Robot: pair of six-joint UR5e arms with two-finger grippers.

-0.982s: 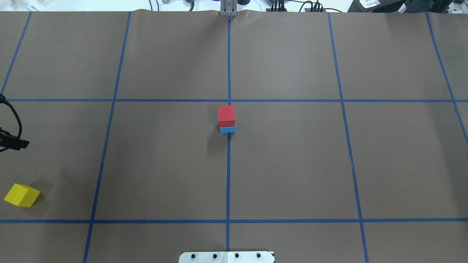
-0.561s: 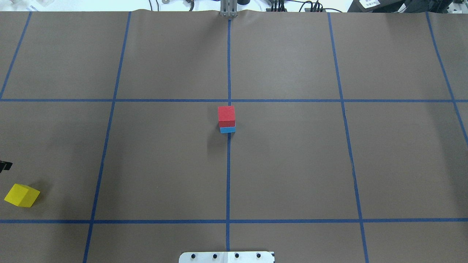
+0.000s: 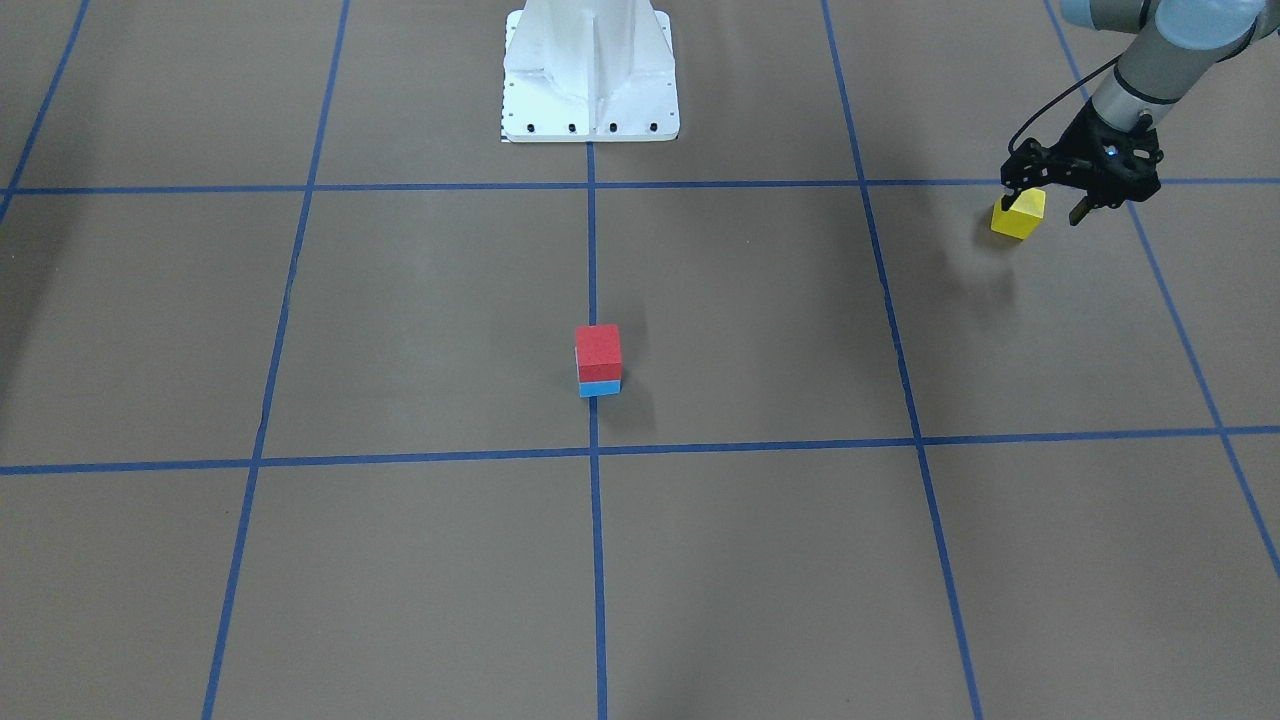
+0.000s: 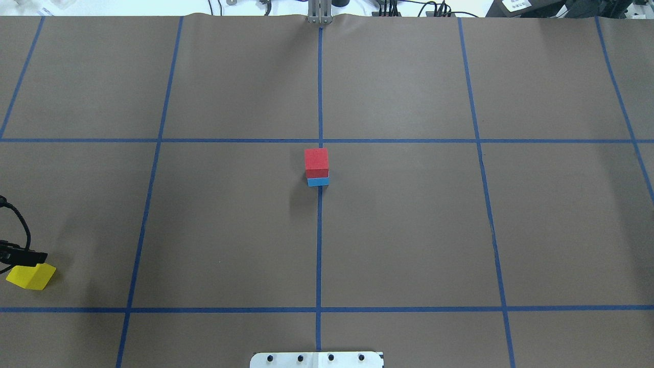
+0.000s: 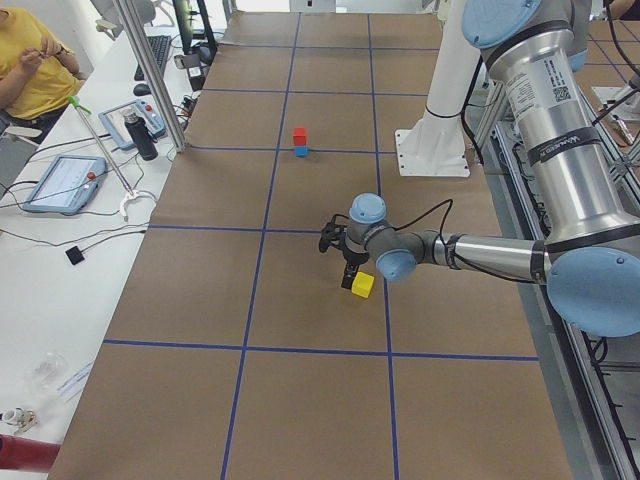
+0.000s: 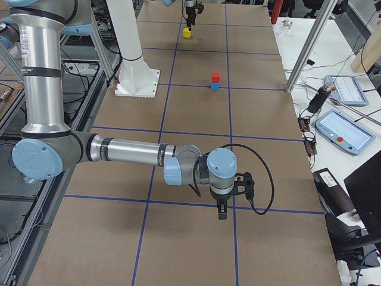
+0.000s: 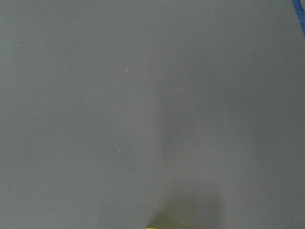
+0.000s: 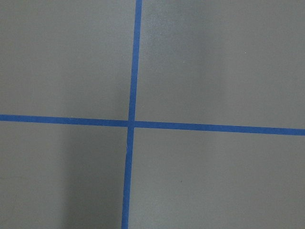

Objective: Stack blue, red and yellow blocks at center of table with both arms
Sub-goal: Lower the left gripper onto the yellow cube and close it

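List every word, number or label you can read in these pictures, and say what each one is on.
Nothing reads clearly.
sticker on the left arm: printed, too small to read.
white label beyond the table's far edge: blurred.
tablet screen on the side bench: too small to read.
red block, blue block, yellow block: no writing visible.

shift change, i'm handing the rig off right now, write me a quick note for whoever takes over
Left gripper: open, low at the yellow block, far out on the robot's left; no grip yet.
Right gripper: over the bare table on the robot's right; open or shut cannot be told.
Done: red block sits on blue block at the center.
Left to do: grasp yellow, carry it to center, set it on red.
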